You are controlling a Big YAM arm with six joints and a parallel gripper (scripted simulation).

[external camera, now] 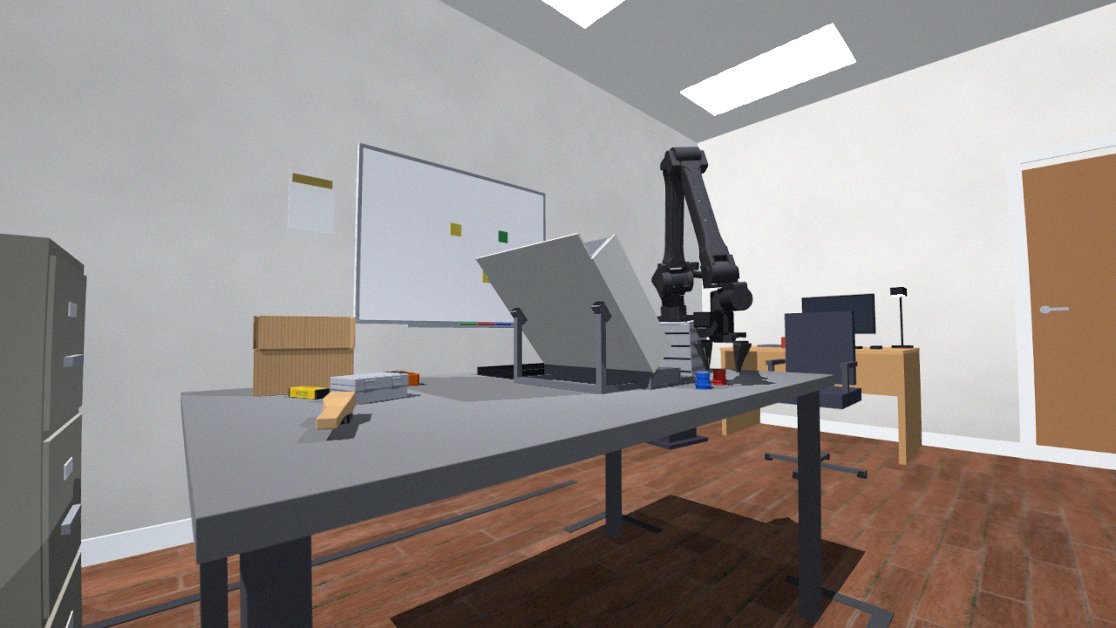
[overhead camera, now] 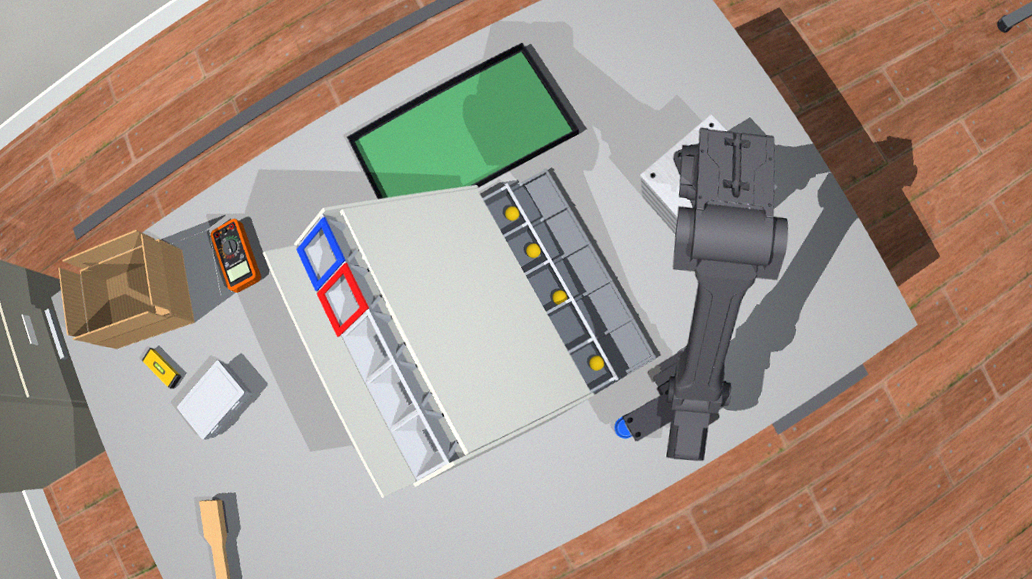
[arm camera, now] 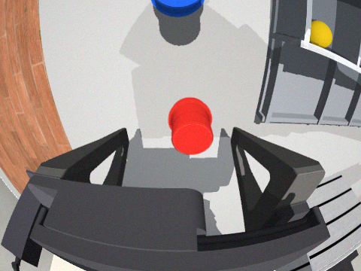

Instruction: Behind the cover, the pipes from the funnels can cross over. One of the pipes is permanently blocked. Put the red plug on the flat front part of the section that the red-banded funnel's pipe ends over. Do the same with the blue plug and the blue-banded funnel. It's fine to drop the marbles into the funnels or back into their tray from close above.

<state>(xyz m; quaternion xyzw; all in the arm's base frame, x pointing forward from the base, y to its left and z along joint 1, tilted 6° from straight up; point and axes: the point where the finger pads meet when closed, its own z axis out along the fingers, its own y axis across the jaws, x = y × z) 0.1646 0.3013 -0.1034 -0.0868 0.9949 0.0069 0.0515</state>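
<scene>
The red plug [arm camera: 190,126] stands on the table just ahead of my open gripper [arm camera: 180,144], slightly forward of the line between the two fingertips, not touched. In the side view my gripper [external camera: 725,355] hangs low over the red plug [external camera: 719,377]. The blue plug [arm camera: 177,7] stands farther ahead; it also shows in the overhead view [overhead camera: 624,428] and the side view [external camera: 703,379]. The blue-banded funnel [overhead camera: 320,252] and red-banded funnel [overhead camera: 342,299] sit at the high end of the white cover [overhead camera: 460,298]. A yellow marble [arm camera: 321,33] lies in the end section, with others [overhead camera: 533,249] along the row.
Grey divided sections [overhead camera: 584,288] run along the cover's low edge, close on my right. A green mat [overhead camera: 466,125], multimeter [overhead camera: 236,252], cardboard box [overhead camera: 122,288], white case [overhead camera: 211,398] and wooden block [overhead camera: 218,542] lie around the table. The table edge is near my left.
</scene>
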